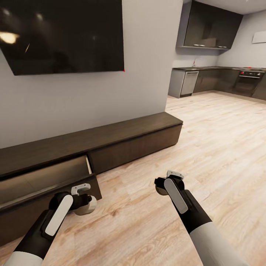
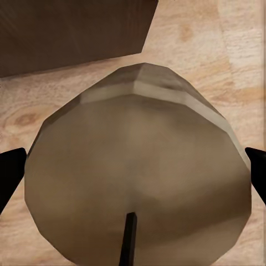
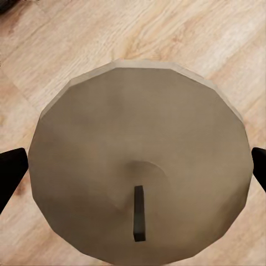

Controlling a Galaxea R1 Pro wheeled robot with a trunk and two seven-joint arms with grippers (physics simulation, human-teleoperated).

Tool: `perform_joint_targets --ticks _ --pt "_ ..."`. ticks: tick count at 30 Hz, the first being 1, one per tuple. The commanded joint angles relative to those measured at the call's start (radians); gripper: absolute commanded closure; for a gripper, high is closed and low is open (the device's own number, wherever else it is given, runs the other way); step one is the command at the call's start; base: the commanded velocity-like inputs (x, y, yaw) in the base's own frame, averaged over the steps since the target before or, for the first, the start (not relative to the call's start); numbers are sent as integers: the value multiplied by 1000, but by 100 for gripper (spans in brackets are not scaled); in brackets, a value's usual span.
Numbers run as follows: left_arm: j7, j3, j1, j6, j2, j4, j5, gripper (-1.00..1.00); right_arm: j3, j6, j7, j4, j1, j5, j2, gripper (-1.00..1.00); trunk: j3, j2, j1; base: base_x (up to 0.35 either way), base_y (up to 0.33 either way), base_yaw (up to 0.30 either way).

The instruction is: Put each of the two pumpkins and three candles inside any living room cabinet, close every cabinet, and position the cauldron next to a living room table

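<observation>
My left gripper (image 1: 87, 202) is shut on a pale candle (image 1: 88, 207), held just in front of the cabinet's open drawer (image 1: 48, 177). In the left wrist view that candle (image 2: 138, 177) sits wick-up between the two black fingertips (image 2: 11, 172), with the drawer's dark front beyond it. My right gripper (image 1: 162, 186) is shut on a second candle (image 1: 161, 190) over the wooden floor. The right wrist view looks down on that candle (image 3: 138, 166), with a black fingertip (image 3: 11, 172) at each side. The long dark brown cabinet (image 1: 122, 131) runs along the wall; its right drawer front is flush.
A large black TV (image 1: 62, 33) hangs on the wall above the cabinet. The pale wood floor (image 1: 221, 147) stretches right toward a kitchen with dark grey cabinets (image 1: 210, 26) and an oven (image 1: 247, 79).
</observation>
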Motion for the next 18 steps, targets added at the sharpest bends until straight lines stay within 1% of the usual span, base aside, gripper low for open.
perform_joint_targets --ticks 1,11,18 --pt "10 -2 -1 1 1 -1 10 100 1 1 -11 -1 -1 -11 0 100 2 7 -4 -69 0 1" --pt "10 -1 -1 1 2 -1 17 100 3 1 -11 -1 -1 -12 0 100 34 77 -42 -151 0 9" --pt "10 -1 -1 1 2 -1 18 100 3 1 -11 -1 -1 -12 0 100 58 126 -69 -166 0 234"
